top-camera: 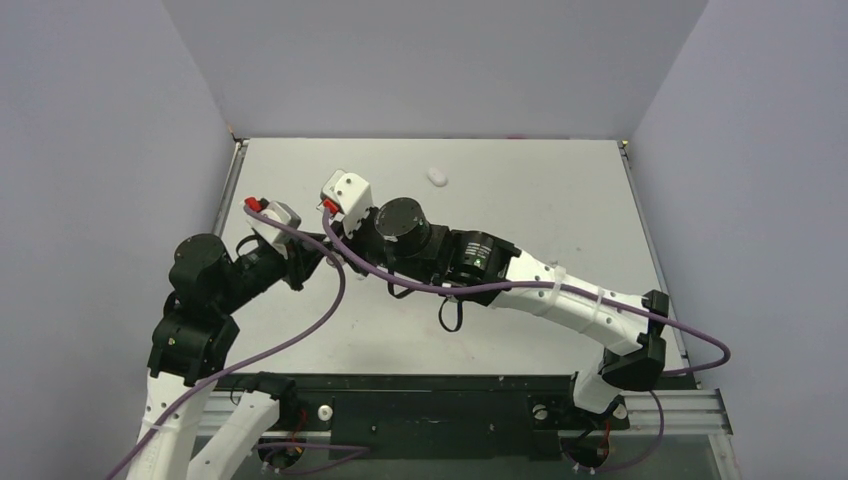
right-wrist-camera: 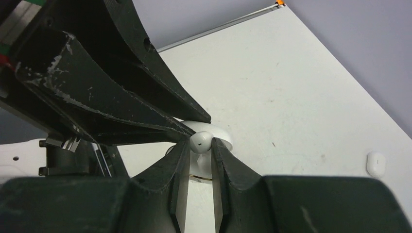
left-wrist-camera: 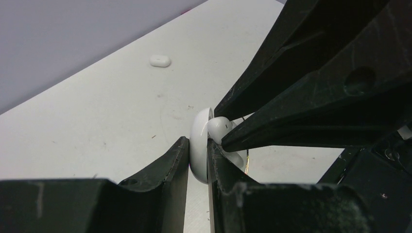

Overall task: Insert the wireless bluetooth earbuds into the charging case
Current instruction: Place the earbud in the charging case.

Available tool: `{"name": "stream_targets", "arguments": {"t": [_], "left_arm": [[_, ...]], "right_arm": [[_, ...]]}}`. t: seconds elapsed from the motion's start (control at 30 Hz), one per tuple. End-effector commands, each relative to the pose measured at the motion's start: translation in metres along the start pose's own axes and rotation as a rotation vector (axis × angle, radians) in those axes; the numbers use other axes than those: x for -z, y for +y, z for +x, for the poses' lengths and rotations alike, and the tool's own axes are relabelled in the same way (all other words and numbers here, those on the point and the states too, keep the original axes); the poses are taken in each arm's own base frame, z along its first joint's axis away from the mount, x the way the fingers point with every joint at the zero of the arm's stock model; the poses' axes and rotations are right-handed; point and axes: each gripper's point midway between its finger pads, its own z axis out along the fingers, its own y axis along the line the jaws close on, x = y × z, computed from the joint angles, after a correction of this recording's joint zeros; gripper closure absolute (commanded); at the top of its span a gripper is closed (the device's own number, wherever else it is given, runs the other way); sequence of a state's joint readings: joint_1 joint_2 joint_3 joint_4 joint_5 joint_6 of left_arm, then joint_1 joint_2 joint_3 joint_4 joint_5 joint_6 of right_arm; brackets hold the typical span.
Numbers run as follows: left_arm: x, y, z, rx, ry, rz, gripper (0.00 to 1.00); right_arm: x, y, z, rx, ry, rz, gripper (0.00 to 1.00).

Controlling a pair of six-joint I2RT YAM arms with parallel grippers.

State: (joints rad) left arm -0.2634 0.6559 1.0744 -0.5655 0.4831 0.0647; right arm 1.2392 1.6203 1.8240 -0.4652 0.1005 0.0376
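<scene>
Left end effector [left-wrist-camera: 197, 143]: nearly closed, fingers clamped on the charging case [left-wrist-camera: 198, 158], pinching one thin white shell of it with only that shell's thickness between the pads. The case stands on edge in the grip. Its long axis runs up-down in the left wrist view, and the open side faces the right end effector.

Right end effector [right-wrist-camera: 200, 145]: narrow gap, clamped on an earbud [right-wrist-camera: 200, 140]. The rounded head sticks out past the fingertips and points at the case [right-wrist-camera: 222, 137], touching or just short of it; can't tell which. The rest of the bud is hidden between the pads, so its long axis isn't readable.

Both sets of fingers meet nose to nose on the left side of the table [top-camera: 540, 200], tips crossing just beside each other.

The case is held well above the table.

A second white case, closed, lies flat toward the far middle of the table, well apart from both end effectors, with its long axis roughly crosswise in the left wrist view [left-wrist-camera: 160, 60]
</scene>
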Motion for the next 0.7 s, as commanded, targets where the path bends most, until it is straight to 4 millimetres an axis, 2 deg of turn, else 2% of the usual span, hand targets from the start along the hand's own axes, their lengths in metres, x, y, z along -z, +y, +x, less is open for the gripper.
{"name": "stream_targets", "arguments": {"t": [0.0, 0.23, 0.33, 0.43, 0.67], "left_arm": [[0.008, -0.009, -0.021, -0.034, -0.058, 0.037, 1.00], [0.008, -0.009, -0.022, -0.027, -0.061, 0.029, 1.00], [0.007, -0.010, -0.027, 0.029, -0.078, 0.025, 1.00], [0.006, -0.015, -0.028, 0.083, -0.088, 0.046, 1.00], [0.008, -0.018, -0.028, 0.067, -0.085, 0.059, 1.00]], "right_arm": [[0.011, -0.002, -0.022, -0.003, -0.054, 0.006, 1.00], [0.015, -0.006, -0.019, -0.015, -0.052, 0.012, 1.00], [0.019, -0.002, -0.017, -0.022, -0.079, -0.020, 1.00], [0.022, -0.009, -0.020, -0.055, -0.136, -0.006, 1.00], [0.030, -0.022, -0.016, -0.047, -0.144, 0.035, 1.00]]}}
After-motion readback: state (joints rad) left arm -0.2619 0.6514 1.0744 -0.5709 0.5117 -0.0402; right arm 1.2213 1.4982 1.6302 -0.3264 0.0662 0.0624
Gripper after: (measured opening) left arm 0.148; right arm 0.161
